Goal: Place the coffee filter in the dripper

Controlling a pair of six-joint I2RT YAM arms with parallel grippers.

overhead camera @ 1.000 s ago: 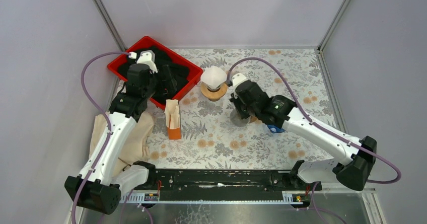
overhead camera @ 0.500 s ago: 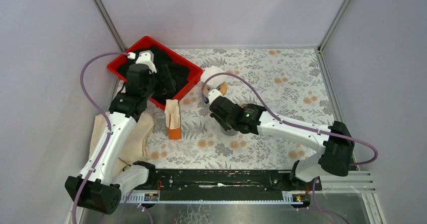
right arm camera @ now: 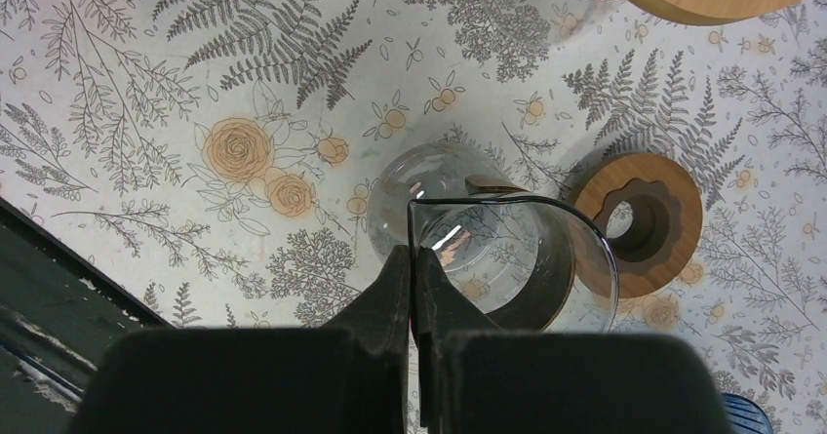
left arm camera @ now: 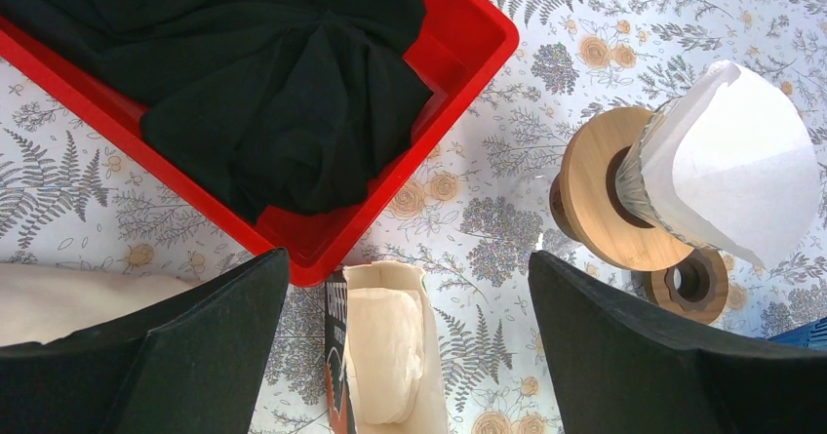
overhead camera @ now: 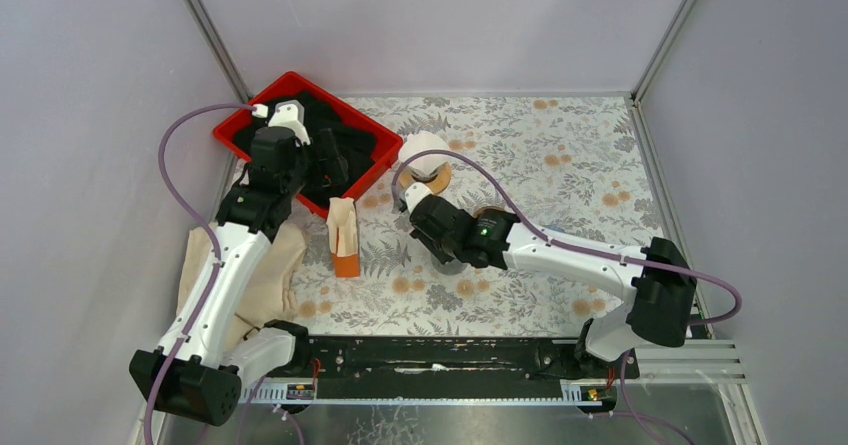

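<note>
A white paper filter (overhead camera: 424, 151) sits in the glass cone of a dripper with a wooden collar (overhead camera: 436, 176); both also show in the left wrist view, filter (left arm camera: 733, 171) and collar (left arm camera: 593, 195). My right gripper (right arm camera: 413, 258) is shut on the rim of a clear glass vessel (right arm camera: 507, 249), held in front of the dripper and a little right of it (overhead camera: 445, 248). My left gripper (overhead camera: 332, 161) is open and empty above the red tray's edge. A torn-open box of cream filters (left arm camera: 385, 356) stands below it, between its fingers in the wrist view.
A red tray (overhead camera: 372, 168) holding black cloth is at the back left. A loose wooden ring (right arm camera: 639, 221) lies beside the glass vessel. A cream cloth (overhead camera: 270, 275) lies at the left edge. The filter box (overhead camera: 344, 237) stands left of centre.
My right arm has swung left, carrying the glass vessel from the dripper's right to in front of it. The filter and dripper have not moved. The left arm has not moved.
</note>
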